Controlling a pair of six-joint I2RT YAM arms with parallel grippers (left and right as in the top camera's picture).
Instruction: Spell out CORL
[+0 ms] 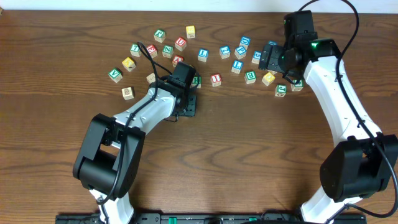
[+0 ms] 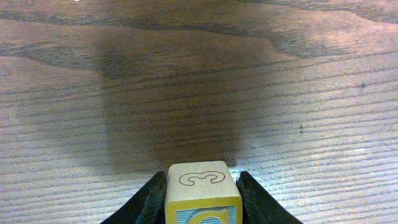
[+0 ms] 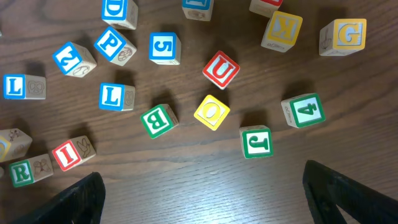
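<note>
We find the left gripper [image 2: 202, 194] clamped on 1 yellow-faced cube [image 2: 202, 182]. Right gripper [image 3: 211, 199] jaws apart, near the yellow O cube [image 3: 212, 112], far right.

A yellow-faced cube [image 2: 202, 186] sits gripped between the left jaws; yellow O [image 3: 211, 112], green R [image 3: 22, 171] and blue L [image 3: 112, 96] lie scattered on the surface [image 3: 186, 186].

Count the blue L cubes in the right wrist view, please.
2: one L cube at the left edge, another right of it; cropped cubes may hide more.
</note>
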